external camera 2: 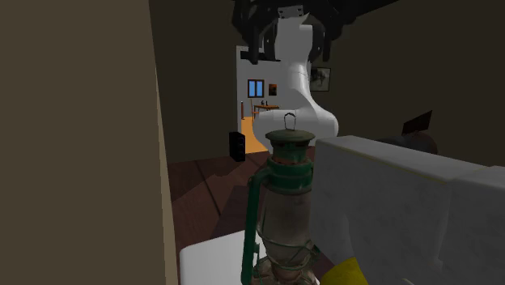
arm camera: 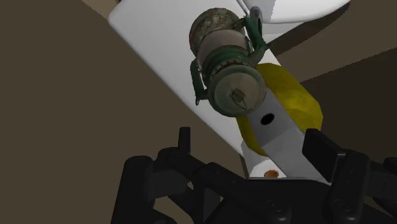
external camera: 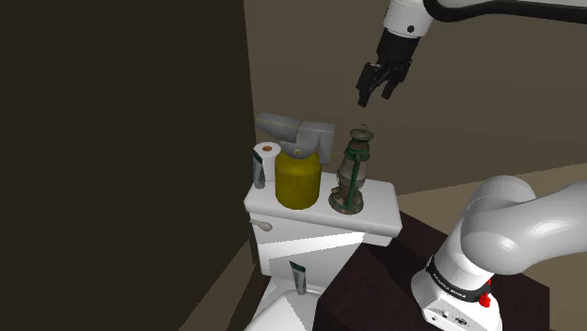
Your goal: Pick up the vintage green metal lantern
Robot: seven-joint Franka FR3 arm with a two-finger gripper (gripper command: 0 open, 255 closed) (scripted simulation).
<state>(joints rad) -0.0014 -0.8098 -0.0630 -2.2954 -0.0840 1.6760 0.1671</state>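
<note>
Pincer open & empty, well above lantern on toilet tank; approach, grasp, lift all left.

Nothing stands between my black gripper, its jaws apart, and the cap of the green, rusty lantern with the glass belly below me. On the shoulder view's left a yellow round-shouldered canister crowds in just beside the lantern, and a pale grey angular block rises behind both. The lantern's right side meets bare white tank lid, then open air.
</note>
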